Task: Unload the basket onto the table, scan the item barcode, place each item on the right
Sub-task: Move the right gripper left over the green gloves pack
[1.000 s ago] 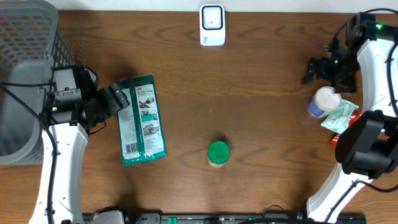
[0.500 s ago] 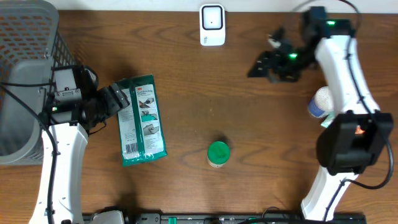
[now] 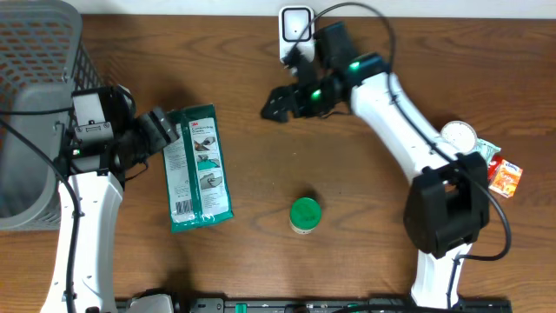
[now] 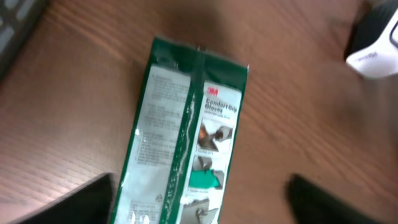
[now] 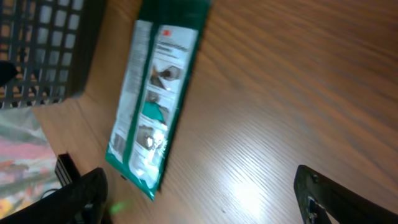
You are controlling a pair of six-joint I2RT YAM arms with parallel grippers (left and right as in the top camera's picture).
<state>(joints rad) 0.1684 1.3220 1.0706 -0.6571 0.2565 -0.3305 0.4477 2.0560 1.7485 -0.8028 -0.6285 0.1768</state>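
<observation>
Left claw (image 3: 162, 132) and right claw (image 3: 276, 104) are both open, so I'd pinch the glove packet (image 3: 201, 169) squarely by its long edge, barcode (image 3: 182, 207) kept clear for the scanner (image 3: 296, 35).

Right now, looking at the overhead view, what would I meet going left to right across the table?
Grey basket → green glove packet → white scanner → white-lidded container → orange packet.
</observation>
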